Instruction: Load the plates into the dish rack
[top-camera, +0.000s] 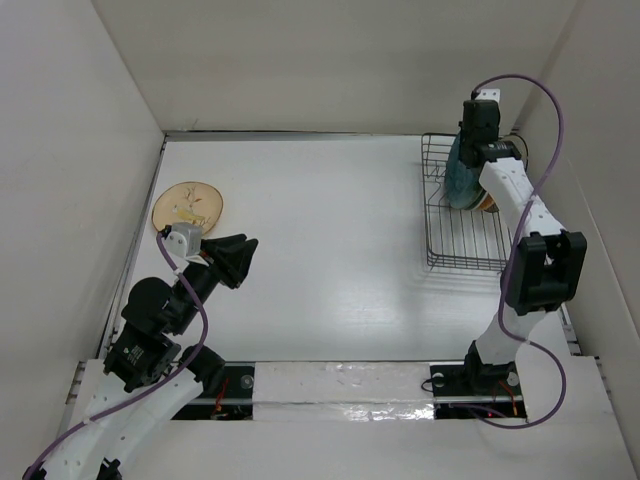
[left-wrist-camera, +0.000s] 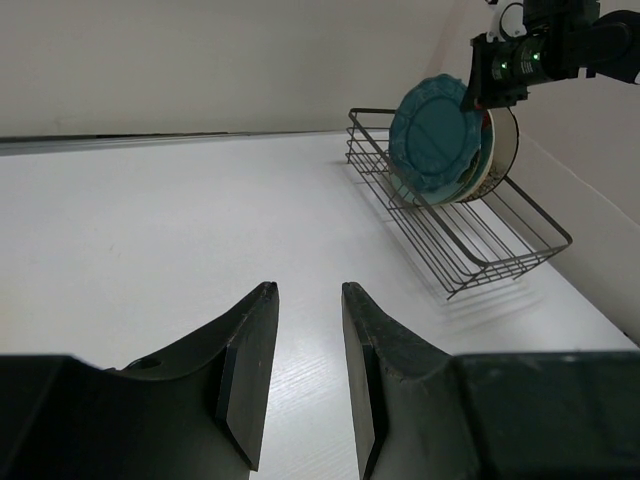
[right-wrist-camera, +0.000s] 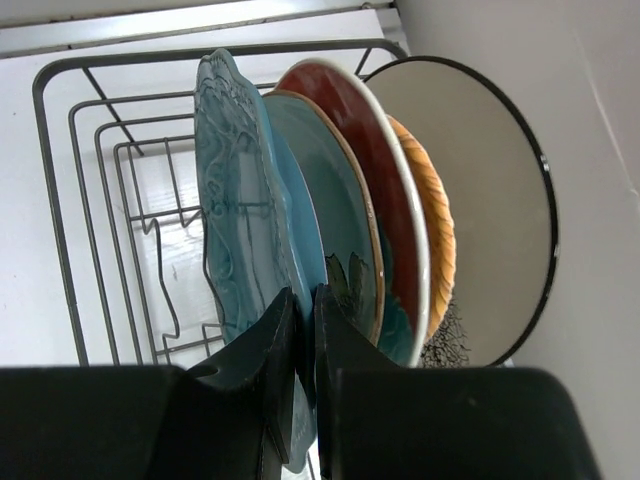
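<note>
Clamped tight at the right end effector (right-wrist-camera: 305, 295): top rim of the teal plate (right-wrist-camera: 240, 190), upright on edge in the rack (right-wrist-camera: 55, 200). Just past that plate from the fingers, packed in a row and all on edge: green plate (right-wrist-camera: 335, 190), red plate (right-wrist-camera: 385, 160), orange plate (right-wrist-camera: 438, 230), white plate (right-wrist-camera: 490, 190). At the left end effector (left-wrist-camera: 307, 300), parted a little, grasping nothing, above bare desk (left-wrist-camera: 150, 230), well apart from the rack. Near it, behind its fingers, flat on the desk: tan plate (top-camera: 187, 207).
</note>
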